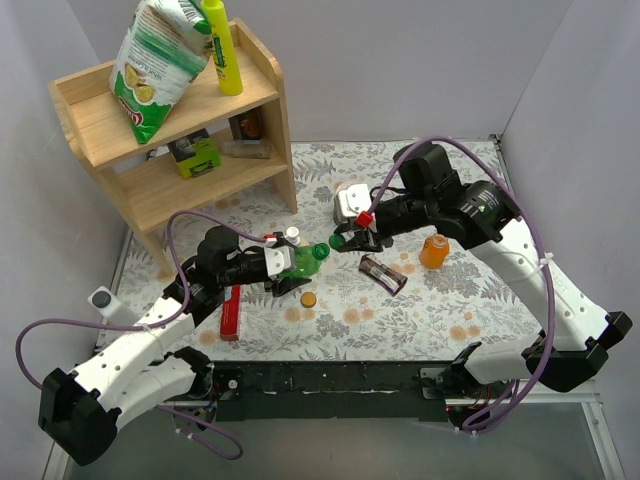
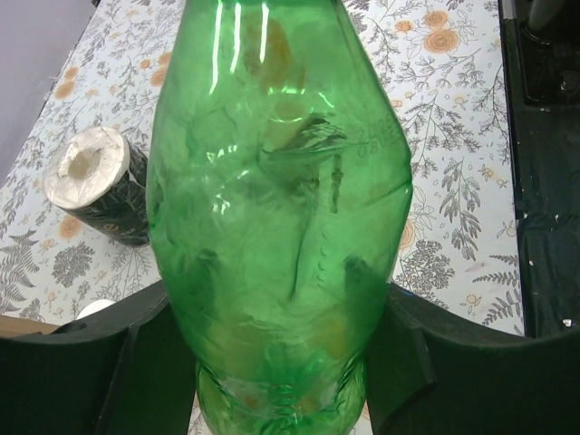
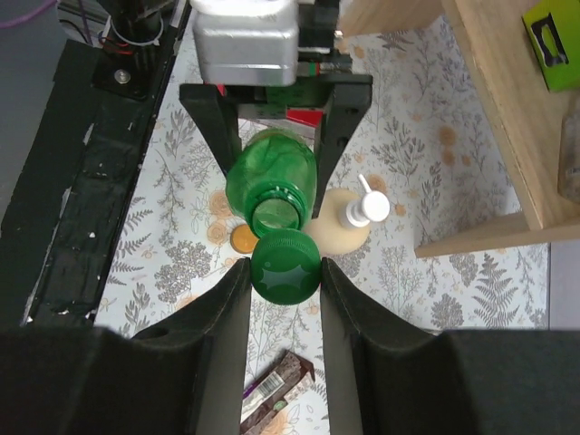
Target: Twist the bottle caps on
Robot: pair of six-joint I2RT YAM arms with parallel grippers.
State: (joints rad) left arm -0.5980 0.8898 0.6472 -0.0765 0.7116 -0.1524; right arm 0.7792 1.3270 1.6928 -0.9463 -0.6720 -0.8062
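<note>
Right gripper (image 1: 352,240), frame centre, clamps green cap (image 3: 286,265) at mouth of green bottle (image 1: 302,260). We judge threading not begun. Left gripper (image 1: 280,268) clamps that bottle, held sideways. No cap on yet. Orange cap (image 1: 309,298) lies on worktop (image 1: 450,310), lower centre. Orange bottle (image 1: 434,251) stands right of centre, well apart.

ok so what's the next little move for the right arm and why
Probably ease the green cap onto the open mouth of the green bottle: the right gripper holds it just below the rim in its wrist view, not seated, while the left gripper clamps the bottle.
</note>
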